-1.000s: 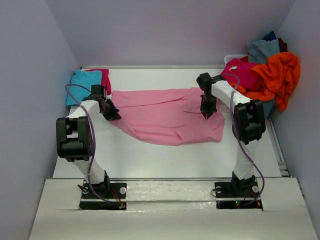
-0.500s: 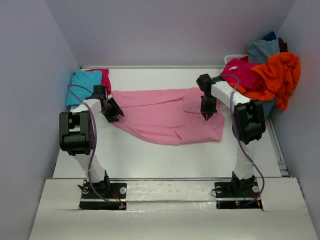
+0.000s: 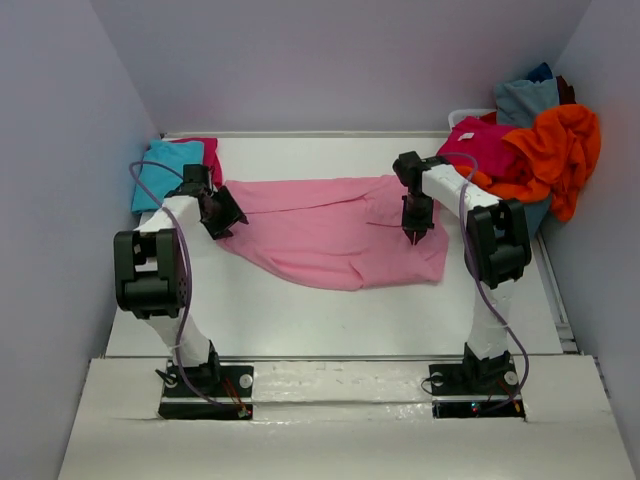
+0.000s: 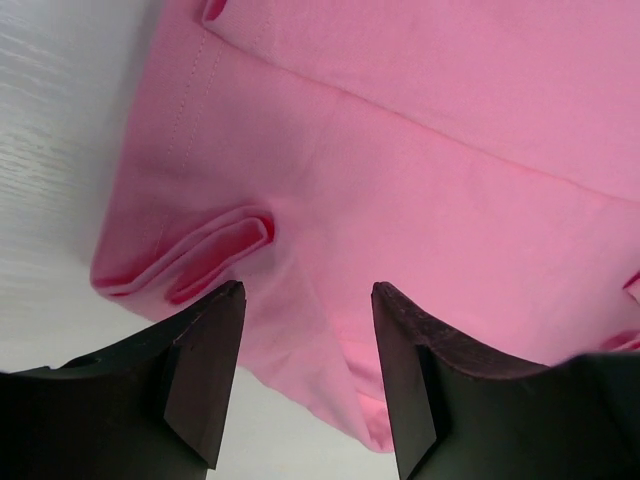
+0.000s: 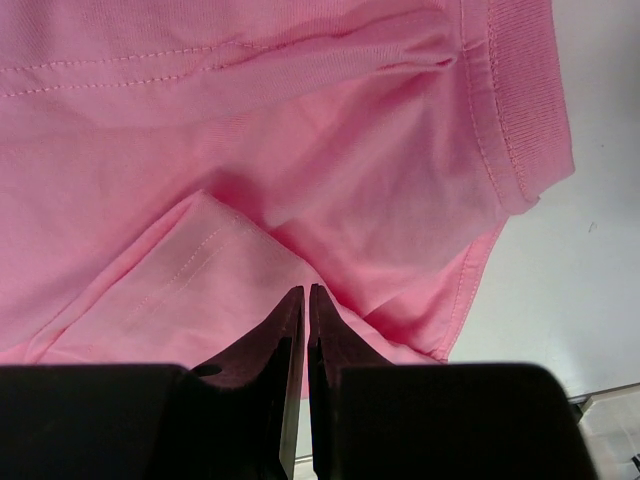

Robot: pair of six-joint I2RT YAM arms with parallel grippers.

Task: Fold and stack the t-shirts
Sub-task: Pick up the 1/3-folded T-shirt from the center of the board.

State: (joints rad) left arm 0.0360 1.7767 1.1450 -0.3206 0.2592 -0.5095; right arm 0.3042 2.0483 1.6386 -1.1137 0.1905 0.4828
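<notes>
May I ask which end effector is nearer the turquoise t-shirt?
Left. The left end effector is just beside the turquoise t-shirt; the right end effector sits far across the pink t-shirt.

Top camera looks down from behind over the whole table (image 3: pixel 300 320); each wrist camera sits close, facing past its jaws — all share the pink shirt (image 3: pixel 330 235).

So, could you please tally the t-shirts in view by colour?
light pink t-shirt: 1
turquoise t-shirt: 1
magenta t-shirts: 2
orange t-shirt: 1
grey-blue t-shirt: 1
navy t-shirt: 1
dark maroon t-shirt: 1
Total: 8 in view; the pile may hide more.
</notes>
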